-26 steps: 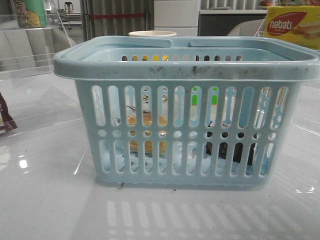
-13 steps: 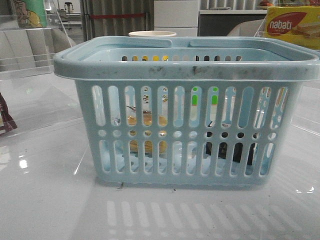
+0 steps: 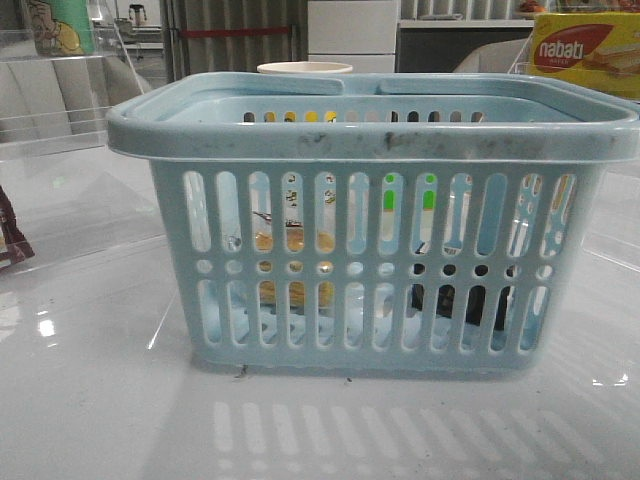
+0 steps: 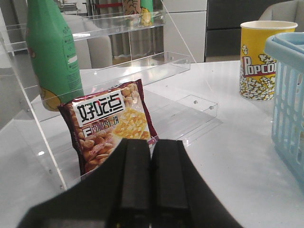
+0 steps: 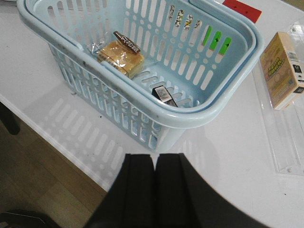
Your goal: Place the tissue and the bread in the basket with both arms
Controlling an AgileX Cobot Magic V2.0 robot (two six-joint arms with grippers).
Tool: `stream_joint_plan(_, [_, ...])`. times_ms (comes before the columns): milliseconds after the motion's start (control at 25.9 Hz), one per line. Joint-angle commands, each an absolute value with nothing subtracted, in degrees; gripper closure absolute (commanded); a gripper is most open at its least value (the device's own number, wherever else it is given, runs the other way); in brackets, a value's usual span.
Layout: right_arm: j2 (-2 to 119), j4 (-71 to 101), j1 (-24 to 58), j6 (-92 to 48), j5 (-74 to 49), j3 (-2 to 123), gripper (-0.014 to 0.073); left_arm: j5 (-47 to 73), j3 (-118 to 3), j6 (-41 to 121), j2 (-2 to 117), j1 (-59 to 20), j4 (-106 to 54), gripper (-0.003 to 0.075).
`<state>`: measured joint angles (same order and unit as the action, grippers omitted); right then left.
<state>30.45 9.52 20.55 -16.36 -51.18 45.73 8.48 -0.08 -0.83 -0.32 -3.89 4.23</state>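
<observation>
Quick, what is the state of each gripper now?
Left gripper: closed, holding nothing.
Right gripper: closed, holding nothing.

A glossy white table fills the foreground and mirrors bright overhead light as small glare spots. On its left side stands a clear acrylic tiered shelf, holding a tall green plastic bottle and a dark red snack packet with white label. A yellow paper popcorn cup stands on the table farther back. Behind the table are white drawer cabinets and what may be a grey ribbed curtain or panel. A yellow-red "nabati" box sits at the far right. Below the table edge lies a brown wood-look floor.
</observation>
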Motion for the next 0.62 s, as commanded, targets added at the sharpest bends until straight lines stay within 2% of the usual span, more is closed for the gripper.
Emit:
stream_joint_plan(0, [30.75,9.54,20.47,-16.95,-47.44,47.21,0.0539,-1.74,0.49,-1.39,-1.42,-3.72,1.69,0.0630])
stream_joint_plan(578, [30.75,9.54,20.47,-16.95,-47.44,47.21,0.0539,-2.40,0.37,-1.39,-1.29,-3.72,1.58,0.0630])
